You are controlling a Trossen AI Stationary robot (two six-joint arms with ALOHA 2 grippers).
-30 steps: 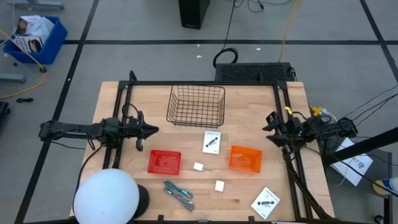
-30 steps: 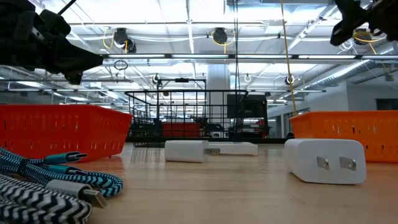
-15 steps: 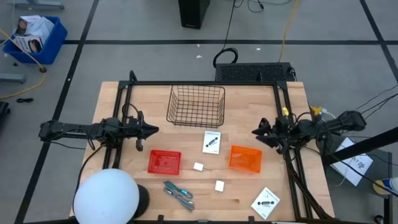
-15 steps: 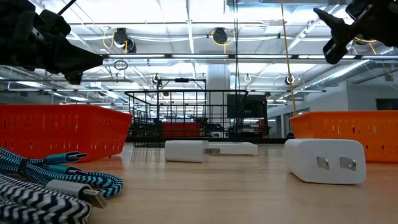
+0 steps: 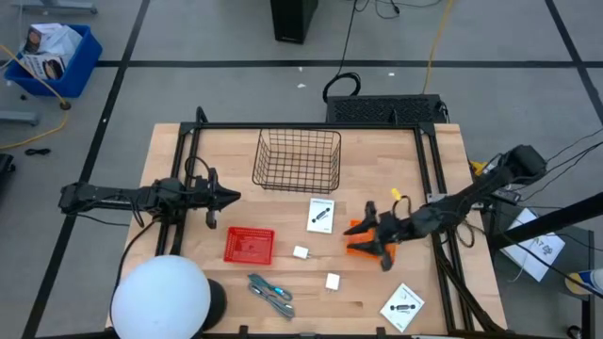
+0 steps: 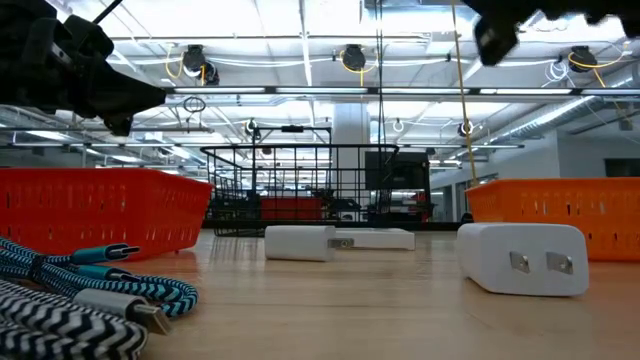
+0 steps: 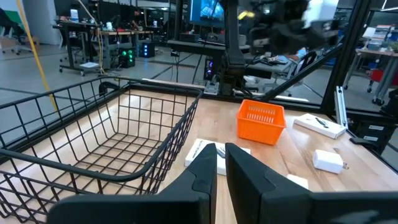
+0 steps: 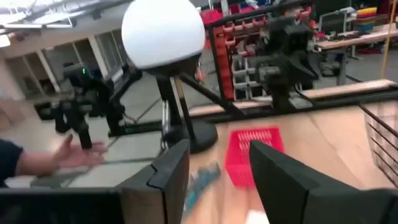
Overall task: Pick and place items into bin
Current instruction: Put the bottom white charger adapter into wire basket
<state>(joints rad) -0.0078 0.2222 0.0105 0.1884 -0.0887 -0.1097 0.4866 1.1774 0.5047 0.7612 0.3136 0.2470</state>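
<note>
In the high view, two white cubes (image 5: 301, 252) (image 5: 333, 281) lie on the wooden table. One white card (image 5: 320, 215) lies near the middle, another (image 5: 402, 306) near the right near corner. The grey-blue item (image 5: 270, 292) lies near the front edge; the low view shows it as braided cords with plugs (image 6: 80, 290). My right gripper (image 5: 375, 235) hangs open above the orange bin (image 5: 360, 247), touching nothing. My left gripper (image 5: 231, 197) waits shut at the table's left, level, pointing right. The right wrist view shows the open fingers of my right gripper (image 8: 214, 180).
A black wire basket (image 5: 297, 158) stands at the far middle and a red bin (image 5: 250, 246) left of the cubes. A white dome lamp (image 5: 160, 297) on a black base fills the near left corner. A person's hand (image 8: 74, 152) shows beyond the table in the right wrist view.
My right gripper has swung from the table's right edge toward the left and the near side, and now hangs over the orange bin. The items and bins lie as before.
</note>
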